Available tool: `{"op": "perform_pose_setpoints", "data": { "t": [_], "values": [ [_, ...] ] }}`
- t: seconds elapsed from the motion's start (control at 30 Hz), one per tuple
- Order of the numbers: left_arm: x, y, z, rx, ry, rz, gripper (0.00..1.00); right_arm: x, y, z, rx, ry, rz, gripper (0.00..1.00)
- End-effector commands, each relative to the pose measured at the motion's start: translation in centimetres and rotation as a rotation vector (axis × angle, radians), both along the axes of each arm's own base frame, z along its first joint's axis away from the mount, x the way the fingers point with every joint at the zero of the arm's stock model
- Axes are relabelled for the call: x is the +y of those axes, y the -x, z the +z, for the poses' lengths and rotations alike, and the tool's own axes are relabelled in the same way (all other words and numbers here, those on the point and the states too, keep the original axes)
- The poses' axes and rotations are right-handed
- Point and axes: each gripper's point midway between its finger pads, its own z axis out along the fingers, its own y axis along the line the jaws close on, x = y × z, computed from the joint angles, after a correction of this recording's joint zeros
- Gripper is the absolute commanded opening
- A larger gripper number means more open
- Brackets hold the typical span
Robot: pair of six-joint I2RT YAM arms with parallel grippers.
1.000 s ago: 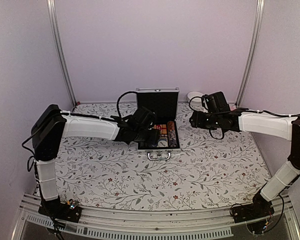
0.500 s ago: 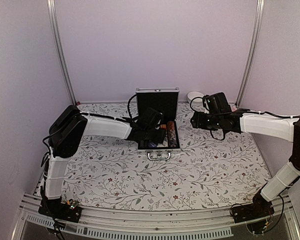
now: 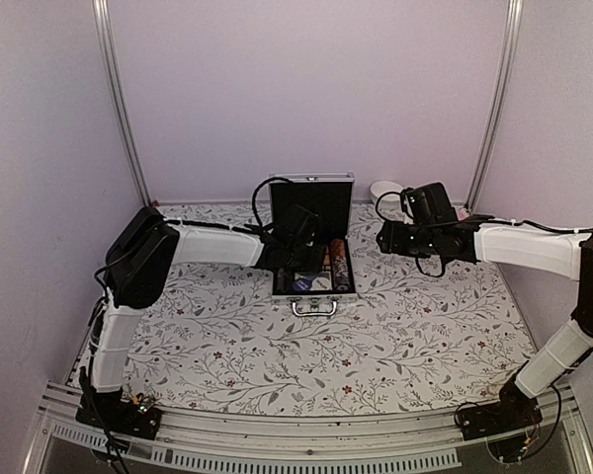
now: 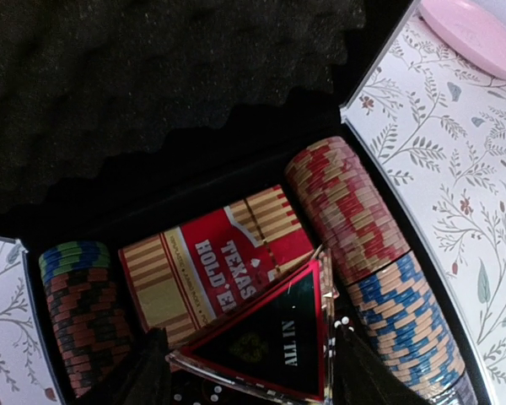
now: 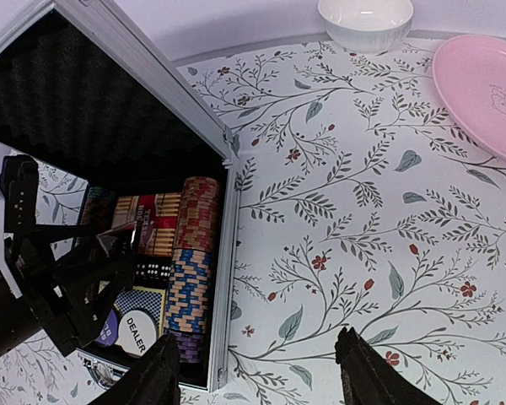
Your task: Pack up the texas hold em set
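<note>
Since a second ago the left gripper (image 4: 253,384) has reached farther in over the open silver case (image 3: 313,293); the right gripper (image 5: 257,384) has not moved.
The case lies toward the far middle of the floral table (image 3: 277,365), its handle (image 3: 314,307) toward the arms. The left jaws grasp the black triangular piece (image 4: 266,333) just above the case's tray. Beyond it lies the tan-red card pack (image 4: 202,270), with rows of poker chips (image 4: 354,211) on either side. The foam-lined lid (image 3: 311,202) stands upright behind. The right jaws are spread wide and hold nothing, hovering right of the case. A pink plate (image 5: 489,93) and a white bowl (image 5: 365,21) sit at the far right.
</note>
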Motion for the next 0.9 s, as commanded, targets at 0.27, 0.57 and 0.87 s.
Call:
{"op": "perform_pose_setpoints", "data": {
  "t": [0.27,0.57,0.87],
  "values": [
    [0.6,-0.6,-1.3,0.027,-0.018,0.022,0.66,-0.2,-1.0,1.0,-0.032,-0.011,-0.028,0.64],
    [0.2,-0.5,0.5,-0.003,-0.001,-0.014,0.78,-0.2,-1.1,1.8,-0.049,-0.022,-0.034,0.65],
    [0.4,1.7,9.7,-0.159,0.180,-0.111,0.81,-0.8,-1.1,3.9,-0.099,-0.024,-0.048,0.66]
  ]
}}
